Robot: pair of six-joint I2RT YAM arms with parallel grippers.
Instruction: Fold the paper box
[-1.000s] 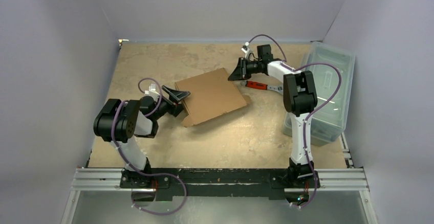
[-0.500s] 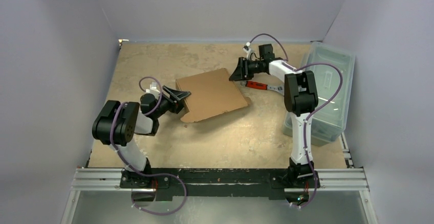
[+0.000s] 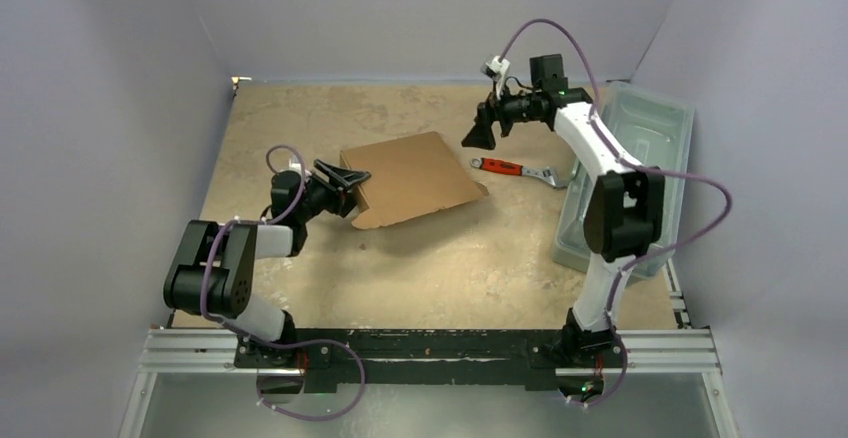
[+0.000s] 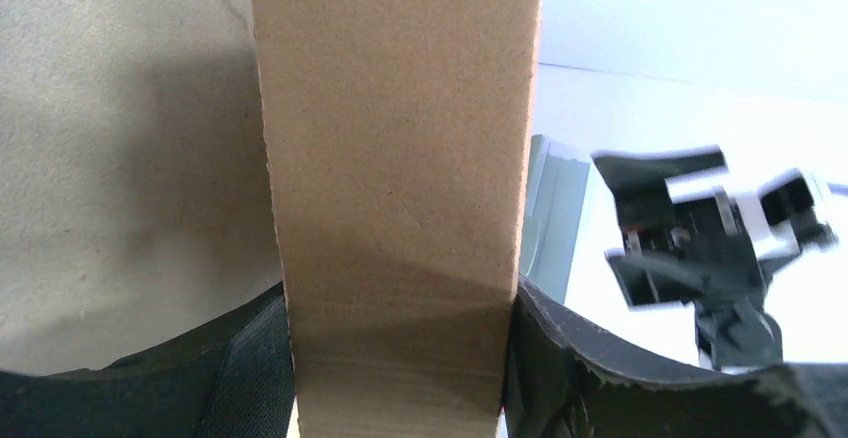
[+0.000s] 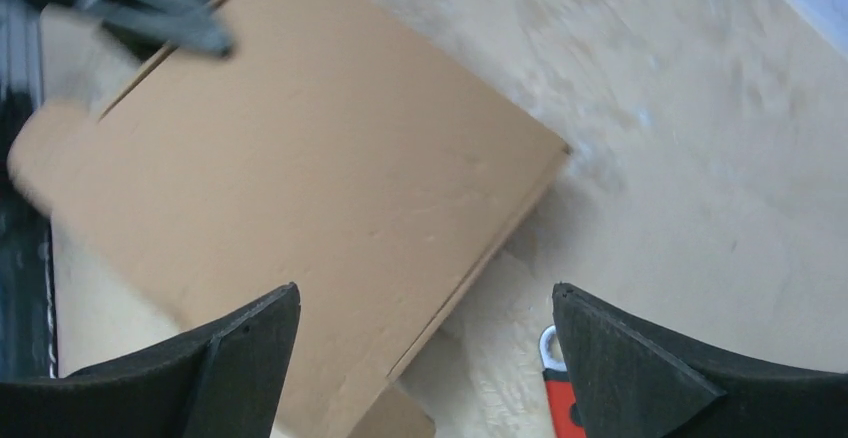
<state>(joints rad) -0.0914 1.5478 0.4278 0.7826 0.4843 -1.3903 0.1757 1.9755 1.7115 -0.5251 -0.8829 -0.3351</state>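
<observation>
The paper box [image 3: 415, 178] is a flat brown cardboard mailer in the middle of the table, its near left side raised a little above its shadow. My left gripper [image 3: 350, 183] is shut on its left edge. In the left wrist view the cardboard [image 4: 395, 158] fills the gap between both fingers of that gripper [image 4: 400, 358]. My right gripper [image 3: 478, 136] hangs open in the air beyond the box's far right corner, touching nothing. The right wrist view has the box [image 5: 300, 188] below the spread jaws of the gripper [image 5: 424, 290].
A red-handled wrench [image 3: 512, 169] lies on the table right of the box, its end showing by the right finger [image 5: 557, 398]. A translucent plastic bin [image 3: 640, 128] stands along the right edge. Walls close in the back and sides.
The right gripper opened, left the box's far corner and rose up and back. The left gripper closed on the box's left edge, and that arm rose a little.
</observation>
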